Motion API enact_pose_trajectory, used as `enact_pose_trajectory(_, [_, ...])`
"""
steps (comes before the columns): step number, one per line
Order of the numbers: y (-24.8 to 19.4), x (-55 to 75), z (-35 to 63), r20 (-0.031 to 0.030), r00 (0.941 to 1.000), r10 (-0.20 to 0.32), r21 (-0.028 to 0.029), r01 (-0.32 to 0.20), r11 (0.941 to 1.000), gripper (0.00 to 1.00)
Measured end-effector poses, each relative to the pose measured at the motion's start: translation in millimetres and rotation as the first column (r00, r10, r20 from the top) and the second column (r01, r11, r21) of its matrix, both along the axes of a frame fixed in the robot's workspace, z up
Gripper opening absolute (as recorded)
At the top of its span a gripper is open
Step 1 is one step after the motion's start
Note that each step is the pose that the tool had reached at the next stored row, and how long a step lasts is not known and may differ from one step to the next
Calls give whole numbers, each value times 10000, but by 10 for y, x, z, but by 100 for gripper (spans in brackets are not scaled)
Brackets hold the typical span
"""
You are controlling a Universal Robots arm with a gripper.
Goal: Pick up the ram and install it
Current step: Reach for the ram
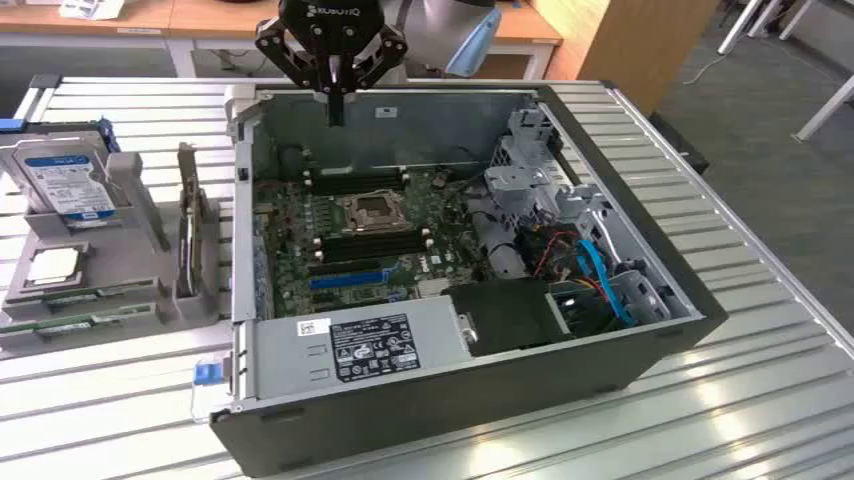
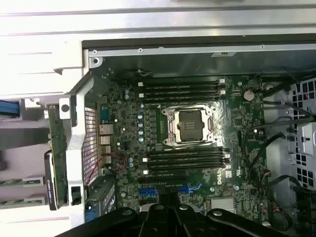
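Gripper hangs over the back edge of the open case, pinched narrow with nothing in it. The ram stands on edge in the grey holder on the table, at the exterior view's left — probably laid out for easy grabbing. The case lies on its side, so the motherboard's slots face up.

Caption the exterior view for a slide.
End effector above the open computer case; ram sticks stand in the grey holder at the exterior view's left.

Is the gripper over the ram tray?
No, the gripper hangs over the open case, while the ram stands on the tray at the exterior view's left.
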State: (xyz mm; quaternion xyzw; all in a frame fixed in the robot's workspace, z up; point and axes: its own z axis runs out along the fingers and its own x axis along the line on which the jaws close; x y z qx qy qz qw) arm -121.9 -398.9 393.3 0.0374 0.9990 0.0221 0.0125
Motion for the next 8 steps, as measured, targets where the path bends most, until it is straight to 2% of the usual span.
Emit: enact_pose_trajectory(8, [0,0,0,0,10000,0,0,0,10000,10])
